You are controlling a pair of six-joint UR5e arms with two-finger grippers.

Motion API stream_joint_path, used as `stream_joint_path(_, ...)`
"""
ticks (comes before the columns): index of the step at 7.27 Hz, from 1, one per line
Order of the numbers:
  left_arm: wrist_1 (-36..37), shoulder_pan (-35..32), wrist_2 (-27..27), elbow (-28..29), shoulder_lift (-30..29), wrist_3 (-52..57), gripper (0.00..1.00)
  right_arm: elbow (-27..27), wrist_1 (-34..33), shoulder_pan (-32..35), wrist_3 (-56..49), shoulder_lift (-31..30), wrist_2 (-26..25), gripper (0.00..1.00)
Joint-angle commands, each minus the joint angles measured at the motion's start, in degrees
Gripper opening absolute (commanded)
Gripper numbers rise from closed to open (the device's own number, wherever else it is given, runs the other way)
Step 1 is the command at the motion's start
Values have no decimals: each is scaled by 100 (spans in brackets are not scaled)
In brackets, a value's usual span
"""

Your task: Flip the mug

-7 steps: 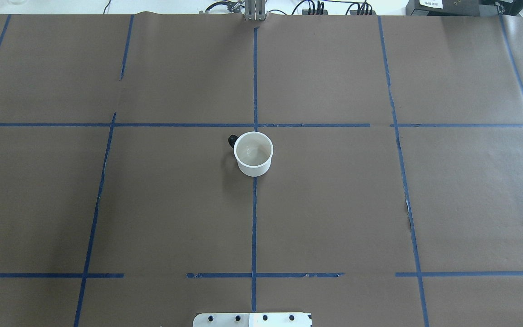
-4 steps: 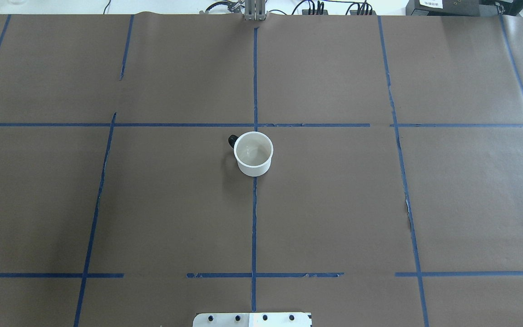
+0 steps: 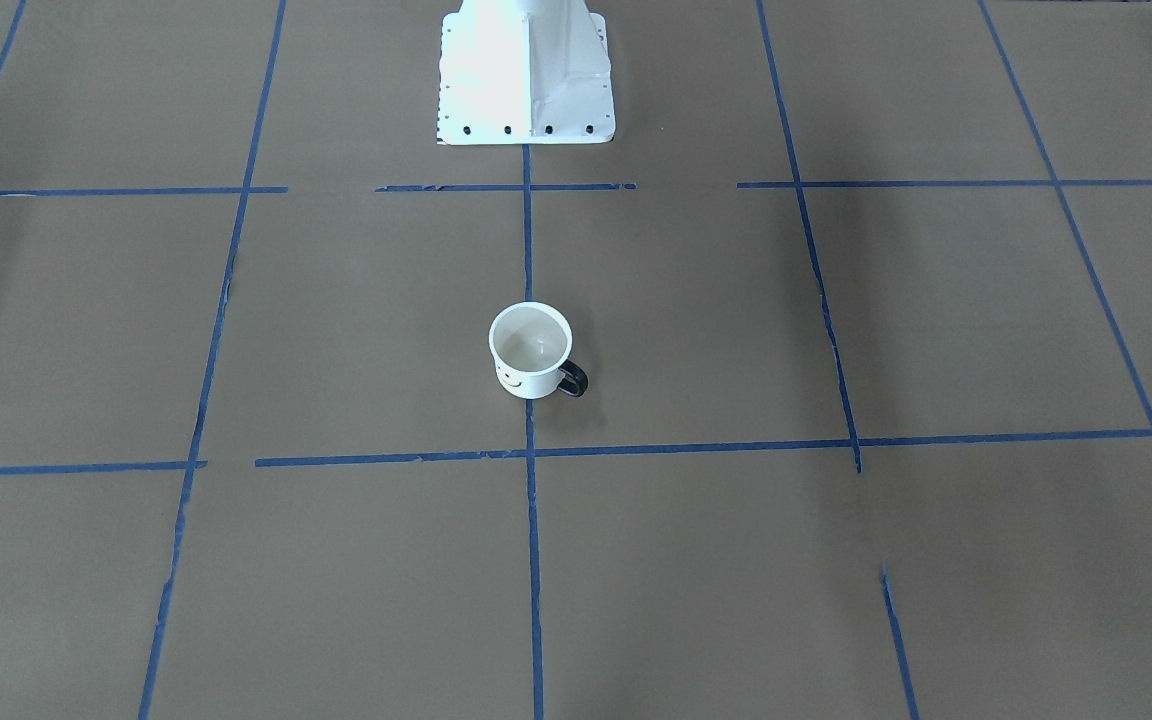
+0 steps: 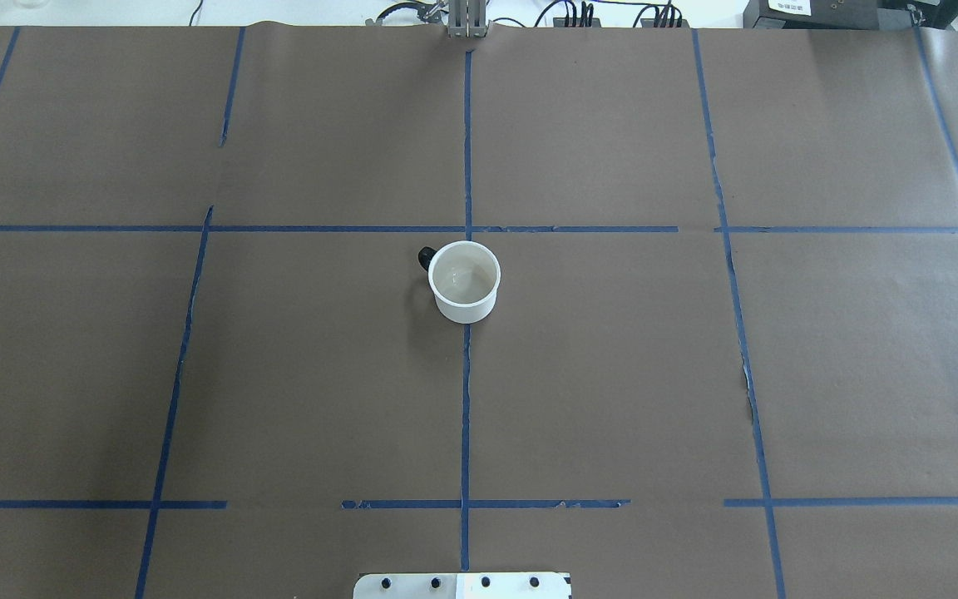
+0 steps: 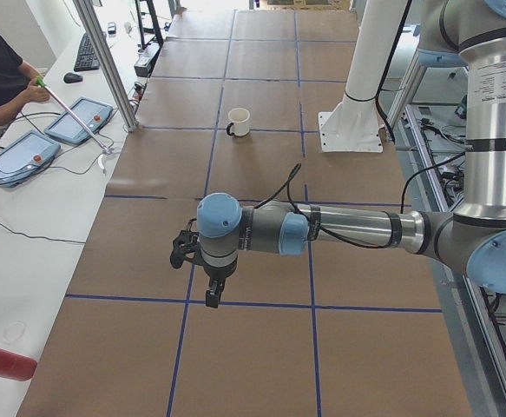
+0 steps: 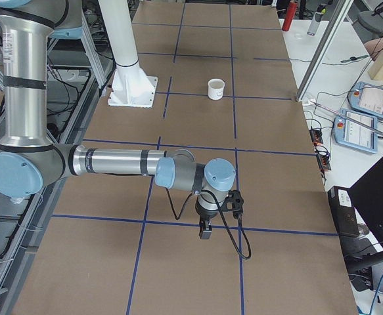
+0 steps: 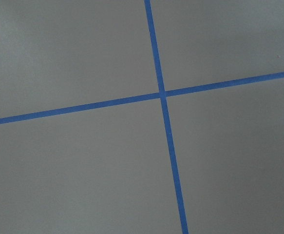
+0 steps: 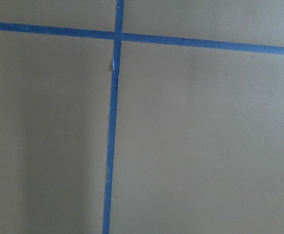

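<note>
Mug [image 4: 464, 283] upright, mouth up. L pincer [image 5: 211, 297], R pincer [image 6: 205, 230] far off; open/closed can't tell.

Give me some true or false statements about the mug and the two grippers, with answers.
The mug stands upright, mouth up. True.
The left gripper holds the mug. False: it hangs far from the mug.
The handle points to the robot's right. False: it points to the robot's left.
The smiley faces away from the robot. True.
The right gripper is far from the mug. True.
</note>
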Motion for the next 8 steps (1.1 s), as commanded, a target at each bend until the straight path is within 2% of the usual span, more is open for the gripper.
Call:
stream_joint_path(1, -16, -1, -4, -19, 34, -8, 100, 0, 0, 0, 0, 0, 0, 100)
stream_joint_path(8, 89, -10, 31, -10, -1, 19, 100, 0, 0, 0, 0, 0, 0, 100)
